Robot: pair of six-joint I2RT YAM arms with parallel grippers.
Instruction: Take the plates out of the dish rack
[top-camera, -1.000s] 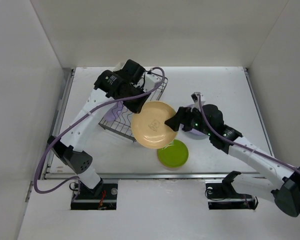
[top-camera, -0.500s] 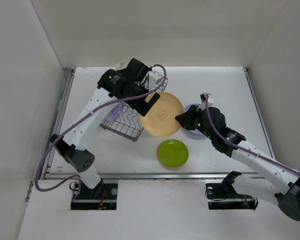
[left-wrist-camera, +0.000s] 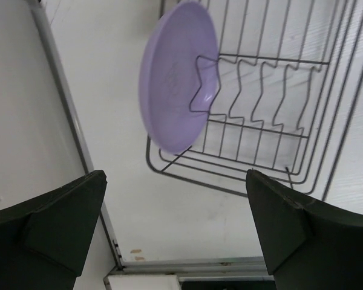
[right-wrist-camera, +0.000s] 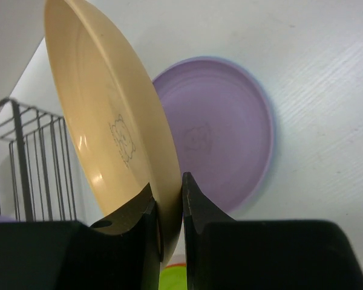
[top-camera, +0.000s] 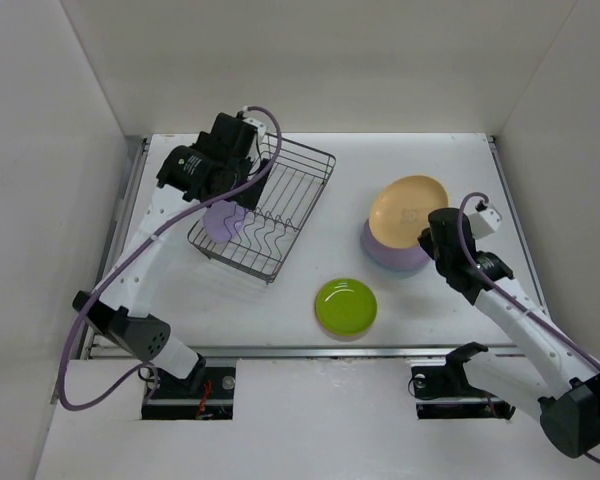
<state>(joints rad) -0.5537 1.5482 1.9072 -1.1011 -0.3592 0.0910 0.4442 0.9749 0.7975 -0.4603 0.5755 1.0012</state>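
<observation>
One lavender plate (left-wrist-camera: 175,78) in dish rack (top-camera: 280,205) | right jaws clamp tan plate (right-wrist-camera: 103,121)

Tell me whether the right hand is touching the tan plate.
Touching. In the right wrist view, the right hand pinches the tan plate by its rim, no gap.

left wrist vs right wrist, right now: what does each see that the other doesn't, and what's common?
Left wrist only: the left gripper, open and empty, and the standing lavender plate slotted in the rack.
Right wrist only: the right gripper shut on the rim of the tan-yellow plate, which is held tilted. The flat lavender plate lies beyond it, and a sliver of the lime-green plate shows at the bottom edge.
Both: the dish rack and the white table.
</observation>
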